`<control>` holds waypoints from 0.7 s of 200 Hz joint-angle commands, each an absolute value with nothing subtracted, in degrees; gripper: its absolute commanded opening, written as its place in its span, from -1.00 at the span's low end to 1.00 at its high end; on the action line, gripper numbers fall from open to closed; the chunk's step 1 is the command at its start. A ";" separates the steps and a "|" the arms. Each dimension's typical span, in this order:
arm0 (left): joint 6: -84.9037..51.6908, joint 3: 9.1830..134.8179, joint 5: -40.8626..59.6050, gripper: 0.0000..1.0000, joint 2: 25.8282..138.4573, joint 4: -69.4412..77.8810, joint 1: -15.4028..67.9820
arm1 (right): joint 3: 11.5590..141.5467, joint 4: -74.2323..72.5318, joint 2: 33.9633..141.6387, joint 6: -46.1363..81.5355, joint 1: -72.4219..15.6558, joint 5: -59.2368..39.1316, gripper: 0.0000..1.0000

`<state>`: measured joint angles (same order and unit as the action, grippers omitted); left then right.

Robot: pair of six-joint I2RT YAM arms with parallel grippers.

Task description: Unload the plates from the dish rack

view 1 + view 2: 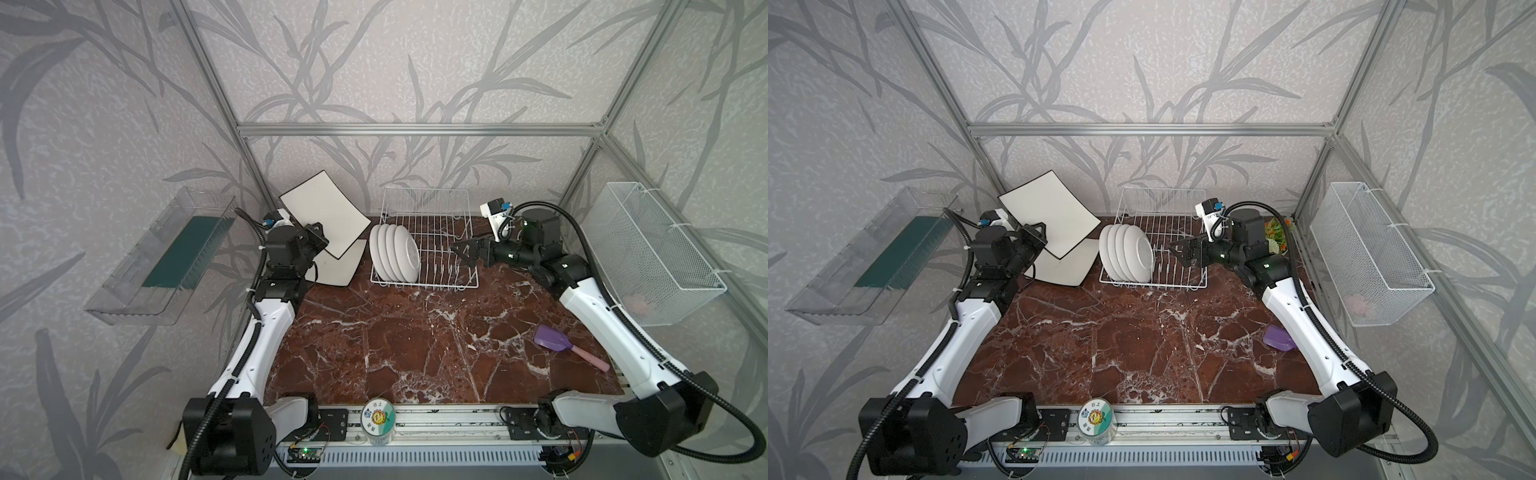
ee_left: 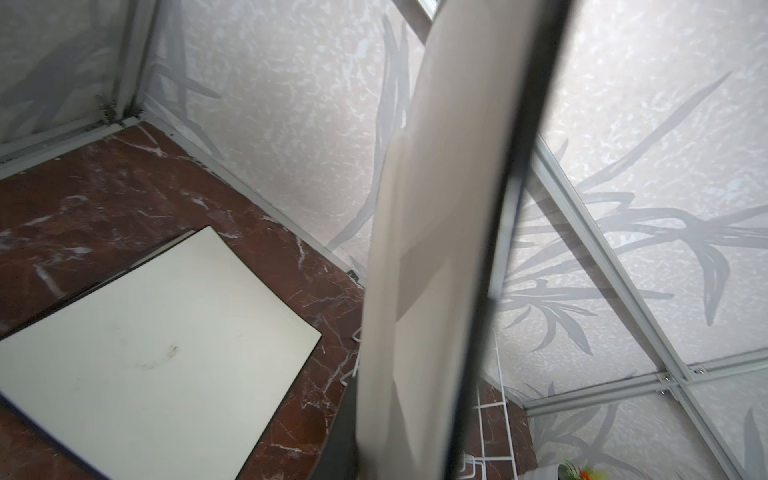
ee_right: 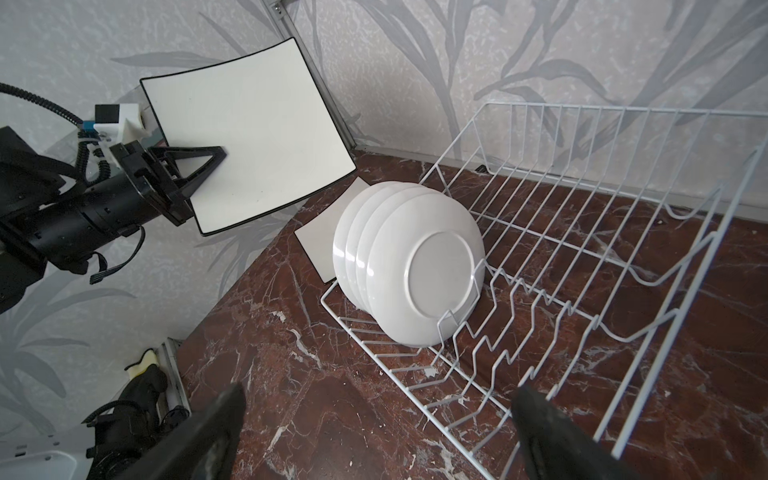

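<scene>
Right wrist view: left gripper (image 3: 208,166) is pinching black-rimmed white square plate (image 3: 257,124). Right gripper (image 3: 380,399) is gaping, seemingly above white wire rack (image 3: 552,266).

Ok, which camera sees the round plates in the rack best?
The right wrist view: the round plates stand close and sharp, backs facing the camera. Both top views show them too, only smaller. The left wrist view misses them.
</scene>
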<state>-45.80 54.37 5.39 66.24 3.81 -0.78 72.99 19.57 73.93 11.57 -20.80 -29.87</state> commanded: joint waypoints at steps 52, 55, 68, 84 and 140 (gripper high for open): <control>-51.05 49.78 -5.78 -1.00 62.74 14.83 -1.48 | 75.73 21.69 75.46 8.16 -23.20 -28.31 0.98; -51.32 49.55 -5.96 -1.00 62.83 14.93 -1.56 | 75.68 21.68 75.42 8.16 -23.23 -28.24 0.98; -52.44 48.13 -6.67 -1.00 63.40 16.15 -1.52 | 75.46 21.65 75.41 8.26 -23.32 -28.13 0.98; -53.44 46.57 -6.96 -1.00 64.42 18.53 -1.53 | 74.91 21.36 75.57 8.27 -23.38 -28.29 0.98; -54.41 43.18 -6.97 -1.00 68.92 24.63 -1.87 | 72.74 19.45 76.55 7.85 -24.22 -28.89 0.98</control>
<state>-52.56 42.50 -5.02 68.99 9.32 -1.30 74.00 20.99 75.96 8.84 -23.59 -28.51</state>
